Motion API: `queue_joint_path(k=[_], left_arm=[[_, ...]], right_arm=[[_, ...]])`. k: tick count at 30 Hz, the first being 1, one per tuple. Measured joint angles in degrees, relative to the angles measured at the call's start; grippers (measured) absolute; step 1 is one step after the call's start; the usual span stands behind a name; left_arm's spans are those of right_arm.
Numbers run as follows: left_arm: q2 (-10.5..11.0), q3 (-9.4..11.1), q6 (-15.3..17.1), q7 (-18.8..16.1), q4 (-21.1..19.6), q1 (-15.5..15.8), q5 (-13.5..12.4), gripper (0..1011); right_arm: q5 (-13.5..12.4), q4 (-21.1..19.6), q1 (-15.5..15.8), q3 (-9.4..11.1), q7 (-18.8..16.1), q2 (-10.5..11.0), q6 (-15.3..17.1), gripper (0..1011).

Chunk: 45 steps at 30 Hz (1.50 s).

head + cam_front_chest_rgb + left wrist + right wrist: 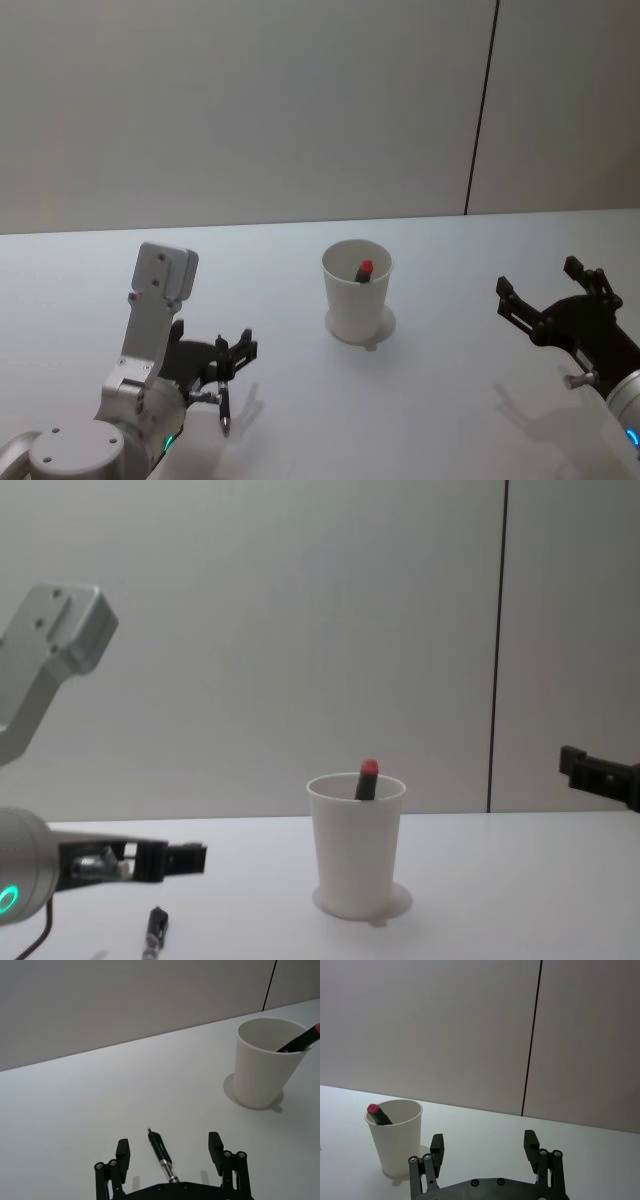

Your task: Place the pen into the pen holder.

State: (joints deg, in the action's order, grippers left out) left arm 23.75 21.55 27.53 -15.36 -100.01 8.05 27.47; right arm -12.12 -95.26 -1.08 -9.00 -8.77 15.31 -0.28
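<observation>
our left gripper (168, 1142) hangs low with its fingers spread wide, gripping nothing. the pen (162, 1156) lies on the table (75, 1110) between them, touching neither. off to the right stands the pen holder (260, 1067), a red-capped marker (305, 1037) leaning inside. our right gripper (484, 1141) hovers unclenched and empty, right of the pen holder.
</observation>
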Motion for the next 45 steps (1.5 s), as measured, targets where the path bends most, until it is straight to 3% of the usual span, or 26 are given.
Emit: queue_joint_path(k=[10, 20, 45], left_arm=[[-0.81, -0.56, 4.75, -3.66, 0.44, -0.65, 2.8, 1000], [-2.02, -0.9, 8.47, -5.59, 1.45, -0.39, 3.7, 999], [-4.39, -1.37, 14.77, -2.34, 4.43, 2.88, 1.27, 1000]], right_arm=[[0.01, 0.0, 0.0, 0.0, 0.0, 0.0, 0.0, 1001], [0.01, 0.0, 0.0, 0.0, -0.01, 0.0, 0.0, 1002], [0.0, 0.0, 0.0, 0.0, -0.01, 0.0, 0.0, 1002]])
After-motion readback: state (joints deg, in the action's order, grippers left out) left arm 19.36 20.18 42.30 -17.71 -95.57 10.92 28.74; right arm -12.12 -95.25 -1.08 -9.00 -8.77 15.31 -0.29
